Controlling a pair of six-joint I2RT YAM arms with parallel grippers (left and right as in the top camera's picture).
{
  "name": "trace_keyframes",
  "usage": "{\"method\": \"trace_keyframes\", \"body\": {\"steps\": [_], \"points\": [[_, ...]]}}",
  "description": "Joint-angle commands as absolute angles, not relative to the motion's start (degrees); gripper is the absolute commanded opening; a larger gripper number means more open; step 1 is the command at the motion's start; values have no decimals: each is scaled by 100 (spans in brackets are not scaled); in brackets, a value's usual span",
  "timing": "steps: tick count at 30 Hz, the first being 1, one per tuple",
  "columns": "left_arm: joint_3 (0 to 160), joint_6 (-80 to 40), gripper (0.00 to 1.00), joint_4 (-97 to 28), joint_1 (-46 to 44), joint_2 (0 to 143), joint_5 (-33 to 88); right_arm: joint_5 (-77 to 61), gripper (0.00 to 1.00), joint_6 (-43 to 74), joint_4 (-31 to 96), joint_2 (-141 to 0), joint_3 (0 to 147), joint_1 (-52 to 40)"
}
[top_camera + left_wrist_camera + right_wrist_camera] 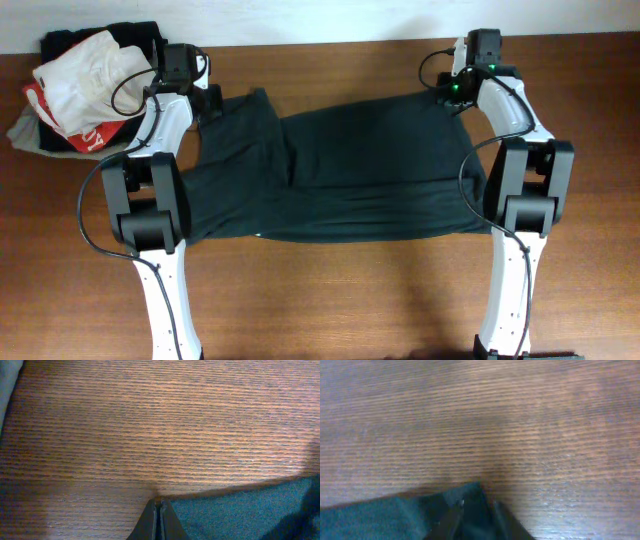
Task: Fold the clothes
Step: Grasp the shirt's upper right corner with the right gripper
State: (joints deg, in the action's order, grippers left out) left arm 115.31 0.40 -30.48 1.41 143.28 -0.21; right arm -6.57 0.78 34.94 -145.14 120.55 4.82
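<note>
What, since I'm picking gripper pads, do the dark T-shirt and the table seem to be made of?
The dark T-shirt looks like thin, soft knit fabric, matte, perhaps cotton or a blend: it lies in soft wrinkles and shows a fine texture up close. The table looks like wood or wood-look laminate with a slight sheen: straight brown grain lines; which one, I cannot tell.

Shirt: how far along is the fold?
Done: the shirt lies spread out, rumpled on one side. In hand: left claw shut at its far edge; right claw straddling a far corner, grip unclear. Left: every fold.
</note>
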Motion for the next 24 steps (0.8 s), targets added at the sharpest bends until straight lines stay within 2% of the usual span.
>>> {"method": "trace_keyframes", "body": {"steps": [1,8,11,12,14,15,17,19,24], "points": [[11301,67,1,-3479,191,15085,-60,-185,4,67,3621,-14796,12014,419],[12499,69,0,-4772,193,15074,-64,-377,4,478,4069,-14636,12556,604],[12752,67,1,-4932,176,15074,-60,-478,4,475,4235,-14584,12717,613],[12757,67,1,-4930,169,15074,-60,-497,10,473,4278,-14584,12735,602],[12757,67,0,-4947,165,15076,-60,-563,49,432,4318,-14584,12735,585],[12757,67,1,-4958,165,15078,-62,-578,57,432,4313,-14584,12735,569],[12757,67,0,-4963,165,15078,-62,-580,61,388,4265,-14584,12735,554],[12757,69,1,-4956,165,15080,-62,-578,56,325,4270,-14586,12735,526],[12757,67,0,-4934,154,15085,-60,-578,63,322,4261,-14663,12731,482]]}}
